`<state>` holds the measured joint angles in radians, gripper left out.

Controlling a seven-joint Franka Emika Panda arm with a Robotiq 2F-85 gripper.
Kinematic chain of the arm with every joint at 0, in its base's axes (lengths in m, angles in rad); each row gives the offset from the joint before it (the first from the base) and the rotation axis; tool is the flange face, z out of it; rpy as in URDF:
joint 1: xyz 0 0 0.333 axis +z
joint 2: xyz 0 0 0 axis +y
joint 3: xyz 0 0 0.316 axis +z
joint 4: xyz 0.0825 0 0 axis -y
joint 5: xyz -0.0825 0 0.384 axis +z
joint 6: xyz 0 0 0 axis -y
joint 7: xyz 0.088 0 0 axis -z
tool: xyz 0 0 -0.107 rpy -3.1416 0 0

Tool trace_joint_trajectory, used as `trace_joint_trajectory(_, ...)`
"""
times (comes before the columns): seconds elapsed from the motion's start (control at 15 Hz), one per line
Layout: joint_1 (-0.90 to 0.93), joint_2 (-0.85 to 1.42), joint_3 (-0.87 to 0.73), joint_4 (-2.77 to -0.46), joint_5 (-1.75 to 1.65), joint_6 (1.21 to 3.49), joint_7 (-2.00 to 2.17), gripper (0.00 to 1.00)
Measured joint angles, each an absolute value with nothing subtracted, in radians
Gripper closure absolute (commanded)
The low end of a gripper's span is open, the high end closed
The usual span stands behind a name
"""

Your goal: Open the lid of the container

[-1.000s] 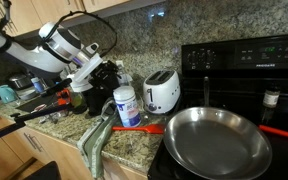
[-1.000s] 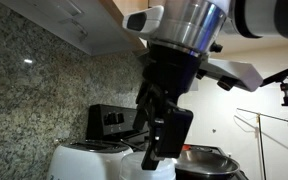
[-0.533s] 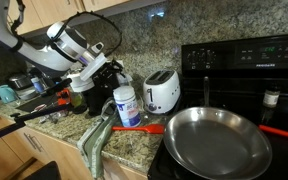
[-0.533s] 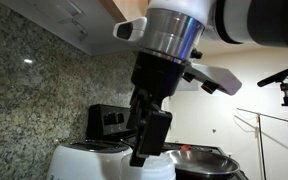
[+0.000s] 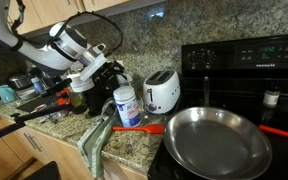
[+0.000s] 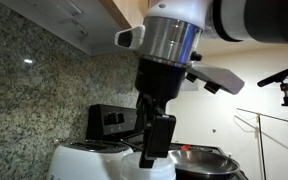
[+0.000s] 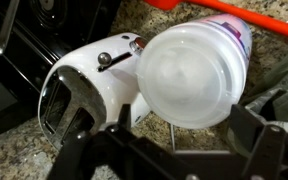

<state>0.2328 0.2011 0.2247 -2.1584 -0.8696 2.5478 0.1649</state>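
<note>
The container [image 5: 127,108] is a squat white bottle with a blue-and-white label, upright on the granite counter in front of the toaster. Its wide round white lid [image 5: 125,92] is on. In the wrist view the lid [image 7: 189,75] fills the middle, seen from above, with the label [image 7: 236,32] showing behind it. My gripper [image 5: 108,79] hangs just above and left of the bottle. It is open, and in the wrist view my gripper [image 7: 169,145] has its two dark fingers spread wide, with the lid's near edge between them. It touches nothing. It also shows close-up in an exterior view [image 6: 156,142].
A white toaster [image 5: 162,92] stands right behind the bottle, also in the wrist view [image 7: 84,85]. A red spatula [image 5: 144,128] and a green towel [image 5: 96,140] lie in front. A steel pan [image 5: 216,140] sits on the black stove [image 5: 249,60]. Clutter crowds the counter's left.
My gripper has moved right and slightly down toward the bottle over the last second. The bottle and lid have not moved.
</note>
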Motion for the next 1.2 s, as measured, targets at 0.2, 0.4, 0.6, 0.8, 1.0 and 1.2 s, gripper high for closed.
trace_joint_trajectory(0.2,0.234,0.201,0.224,-2.156,-0.856,2.53,0.165,0.0)
trace_joint_trajectory(0.4,0.235,0.201,0.224,-2.156,-0.842,2.524,0.164,0.0)
trace_joint_trajectory(0.6,0.245,0.201,0.224,-2.156,-0.833,2.516,0.16,0.0)
trace_joint_trajectory(0.8,0.271,0.199,0.228,-2.161,-0.83,2.5,0.159,0.0)
trace_joint_trajectory(1.0,0.3,0.197,0.231,-2.164,-0.83,2.484,0.159,0.0)
trace_joint_trajectory(1.2,0.306,0.196,0.232,-2.163,-0.83,2.48,0.159,0.0)
